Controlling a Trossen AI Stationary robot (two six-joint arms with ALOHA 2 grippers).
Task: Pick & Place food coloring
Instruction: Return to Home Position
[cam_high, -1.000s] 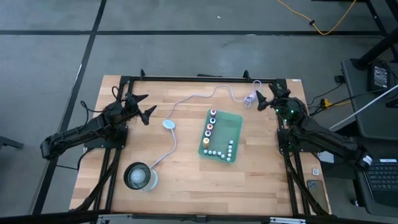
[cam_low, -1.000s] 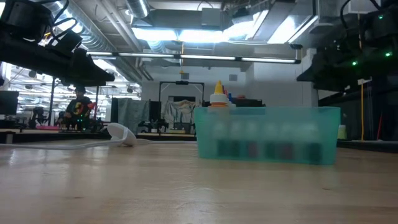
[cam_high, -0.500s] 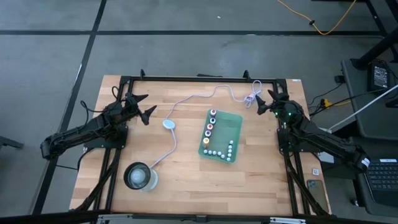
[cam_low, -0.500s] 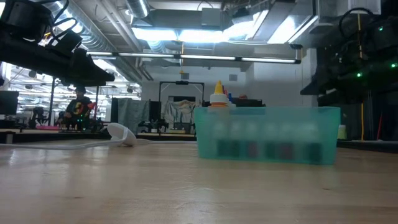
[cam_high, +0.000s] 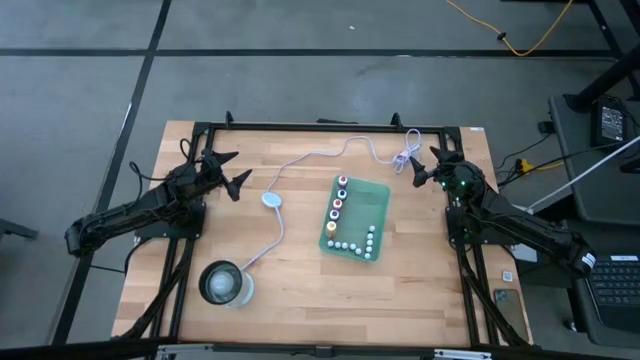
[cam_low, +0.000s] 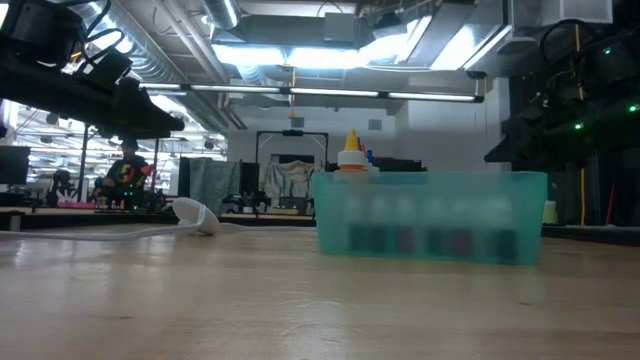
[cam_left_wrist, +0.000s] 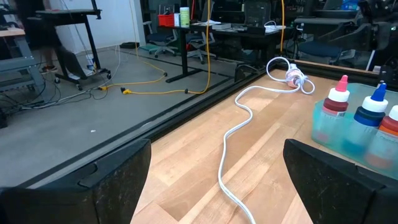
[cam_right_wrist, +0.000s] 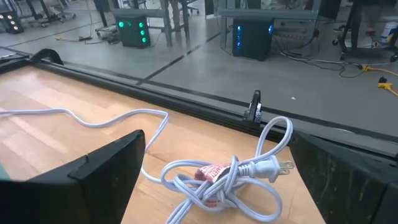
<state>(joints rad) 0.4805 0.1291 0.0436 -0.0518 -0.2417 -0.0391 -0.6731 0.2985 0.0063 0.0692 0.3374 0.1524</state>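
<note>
The food coloring bottles stand in a teal tray (cam_high: 378, 205) at the table's middle: a row with red, dark, orange-yellow and blue caps (cam_high: 337, 205) along its left side, and white ones (cam_high: 350, 245) along its near edge. The left wrist view shows the red-capped (cam_left_wrist: 337, 99) and blue-capped (cam_left_wrist: 375, 107) bottles upright. My left gripper (cam_high: 238, 170) hovers open at the far left, well away from the tray. My right gripper (cam_high: 426, 166) hovers open at the far right, beside a bundled cable; nothing is between its fingers.
A pale-blue puck (cam_high: 271, 200) lies left of the tray on a white cable that runs to a bundled plug end (cam_right_wrist: 217, 177) at the far right. A round white thing with a dark rim stands at the near left. Bare wood lies near the front edge.
My right gripper has sunk a little and tipped its fingers downward, staying open. The left arm, the tray and the bottles have kept still.
</note>
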